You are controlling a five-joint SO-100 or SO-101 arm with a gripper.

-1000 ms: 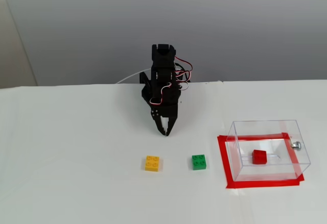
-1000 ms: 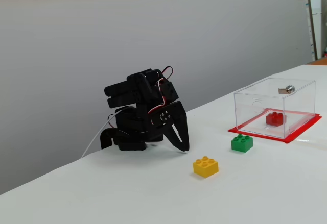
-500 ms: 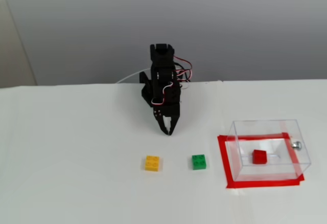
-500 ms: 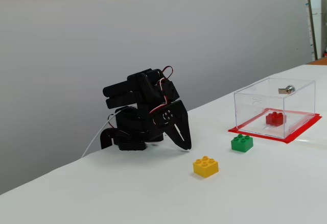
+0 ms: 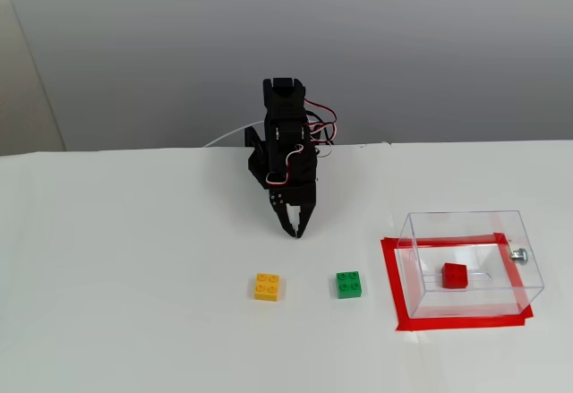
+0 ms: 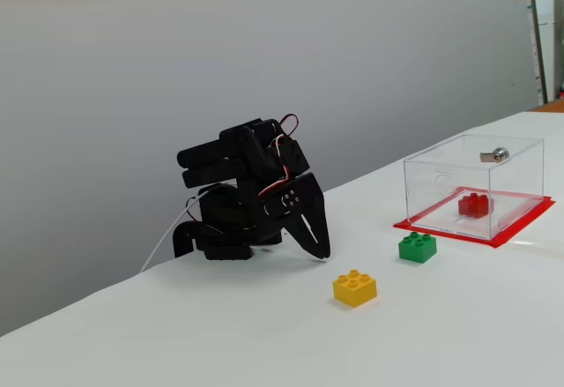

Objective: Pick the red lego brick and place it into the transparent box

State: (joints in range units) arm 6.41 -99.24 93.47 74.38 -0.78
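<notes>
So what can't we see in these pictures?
- Tool: its tips look together in both fixed views, but too small and dark to be sure.
- Arm base: hidden behind the folded arm in both.
- Red brick studs: blurred through the box wall.

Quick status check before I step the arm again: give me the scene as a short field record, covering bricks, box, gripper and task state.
red lego brick: inside the transparent box, resting on its floor
transparent box: on the white table, within a red tape outline, silver knob on the right wall in a fixed view
green brick: on the table, left of the box
yellow brick: on the table, left of the green one
gripper: shut, empty, tips pointing down, behind the bricks
task state: brick appears placed
</notes>
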